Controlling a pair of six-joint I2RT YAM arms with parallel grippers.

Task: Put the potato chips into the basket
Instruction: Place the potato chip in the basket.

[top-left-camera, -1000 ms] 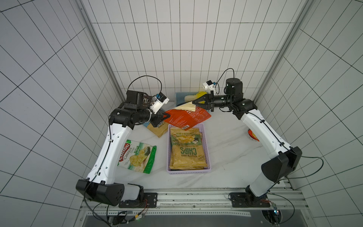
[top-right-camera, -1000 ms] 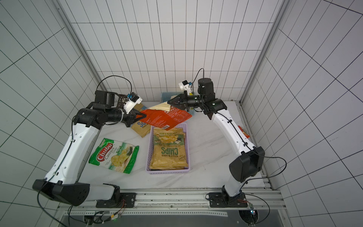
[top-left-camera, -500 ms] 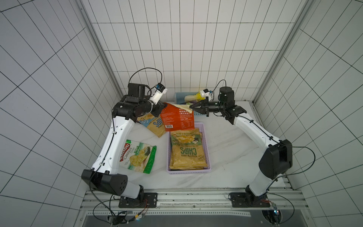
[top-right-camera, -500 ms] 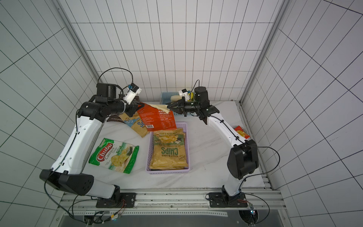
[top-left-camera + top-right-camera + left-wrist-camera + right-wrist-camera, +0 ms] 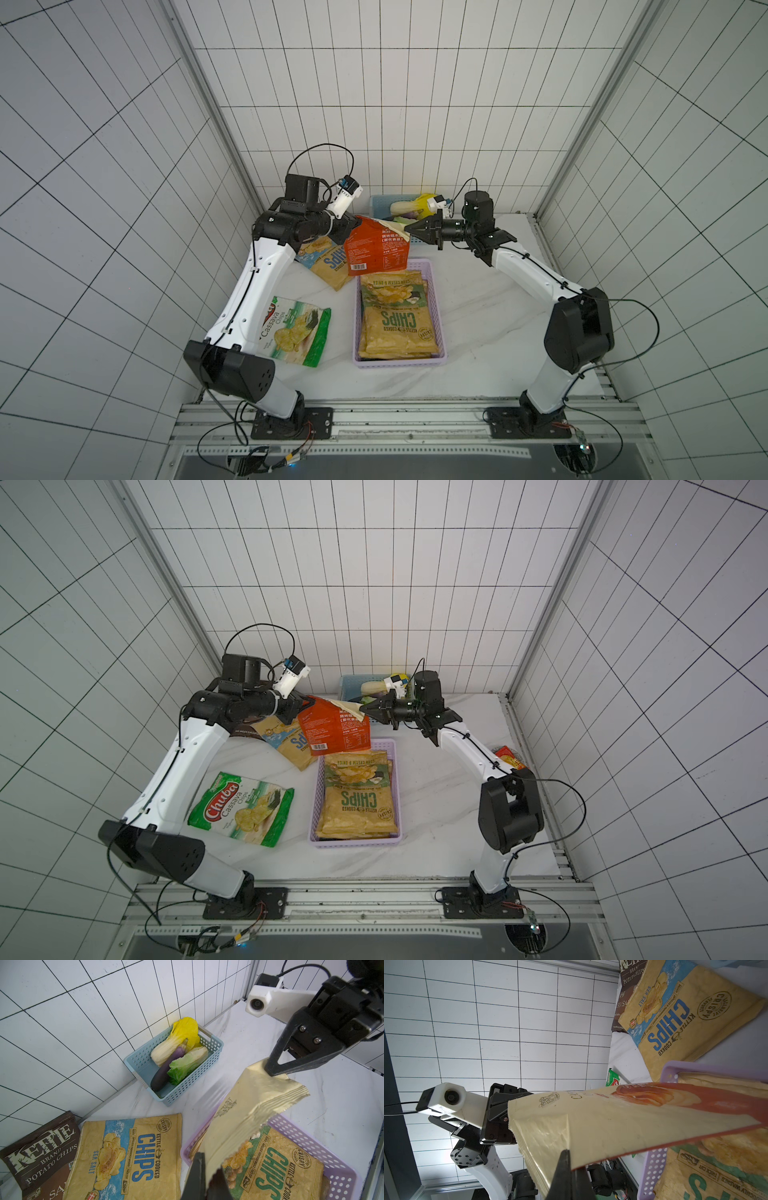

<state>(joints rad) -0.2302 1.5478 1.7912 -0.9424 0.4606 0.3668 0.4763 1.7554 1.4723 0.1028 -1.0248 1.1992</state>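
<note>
Hanging upright now, not slanted flat as a second ago, the orange chip bag (image 5: 376, 249) is pinched at its top corners by the left gripper (image 5: 354, 223) and right gripper (image 5: 408, 230), above the far end of the lilac basket (image 5: 399, 362), which holds tan bags (image 5: 397, 328).

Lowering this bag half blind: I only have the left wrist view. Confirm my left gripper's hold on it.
Observer: The right wrist view shows the left gripper shut on the held bag at its sealed edge, at the opposite corner from the right gripper.
Operator: List any chips outside my view.
Observer: A green-and-white Chuba cassava bag lies flat on the table, left of the lilac basket, by the left arm.
Operator: Check the right side.
Observer: In a top view a small red thing sits at the table's right edge, partly behind the right arm; I cannot tell what it is.
</note>
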